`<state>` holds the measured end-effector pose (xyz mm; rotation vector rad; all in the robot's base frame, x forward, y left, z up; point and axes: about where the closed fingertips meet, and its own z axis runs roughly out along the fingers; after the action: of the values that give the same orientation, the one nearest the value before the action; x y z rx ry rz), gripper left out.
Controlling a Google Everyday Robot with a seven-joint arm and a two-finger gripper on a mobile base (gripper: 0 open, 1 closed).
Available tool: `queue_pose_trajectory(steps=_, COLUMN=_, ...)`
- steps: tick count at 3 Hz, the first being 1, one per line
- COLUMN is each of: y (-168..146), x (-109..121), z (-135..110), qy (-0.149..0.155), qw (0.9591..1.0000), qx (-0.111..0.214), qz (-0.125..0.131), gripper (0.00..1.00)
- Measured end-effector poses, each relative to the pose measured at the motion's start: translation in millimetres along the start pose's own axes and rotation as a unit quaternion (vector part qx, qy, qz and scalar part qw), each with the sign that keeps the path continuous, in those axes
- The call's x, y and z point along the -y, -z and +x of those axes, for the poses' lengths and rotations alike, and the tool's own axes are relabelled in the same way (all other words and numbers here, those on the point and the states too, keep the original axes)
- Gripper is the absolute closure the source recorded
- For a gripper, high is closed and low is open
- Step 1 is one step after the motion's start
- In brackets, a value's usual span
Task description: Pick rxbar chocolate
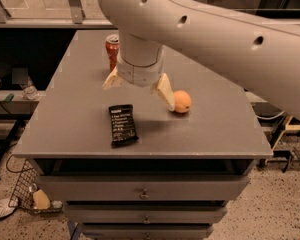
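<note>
Though spread wide and gripping nothing, hangs as a released claw (138,95) above the middle of the desk (215,129), pale fingers (166,90) pointing down and outward from the thick wrist. Lower in the view and a little to the left of it: the chocolate bar (123,125), flat on the grey top, near the front edge, clear of everything else. Lies toward the front edge from the claw, not under it; apart, no contact. Only one arm here, so no choice of which to use.

Long axis running from back to front of the desk, near end swung slightly to the right in the view. White lines of print on the black wrapper, set across the short way.

Judged from this: calls for a shift toward the front edge and a descent, fingers set across the narrow width rather than along the length.

Just beside one finger, on the right in the view, a round orange (182,102); touching or not, cannot tell. Behind the wrist, toward the back edge, a red can (112,51), partly hidden. Both apart from the bar. Under the top, drawers (145,189), shut.
</note>
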<state>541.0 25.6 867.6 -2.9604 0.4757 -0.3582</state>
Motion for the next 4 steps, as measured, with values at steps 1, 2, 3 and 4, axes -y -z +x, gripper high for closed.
queue_pose_trajectory(steps=1, y=0.9, x=-1.6, z=-12.2, qy=0.033, qw=0.9992, qx=0.02, qz=-0.013, gripper=0.0)
queue_pose_trajectory(steps=2, y=-0.6, x=2.0, z=-31.7, qy=0.064, qw=0.9969, qx=0.035, qz=-0.03, gripper=0.0)
queue_pose_trajectory(steps=3, y=-7.6, x=7.1, z=-50.5, qy=0.078, qw=0.9943, qx=0.06, qz=-0.04, gripper=0.0)
queue_pose_trajectory(steps=4, y=-12.5, x=15.6, z=-65.6, qy=0.095, qw=0.991, qx=0.082, qz=-0.047, gripper=0.0)
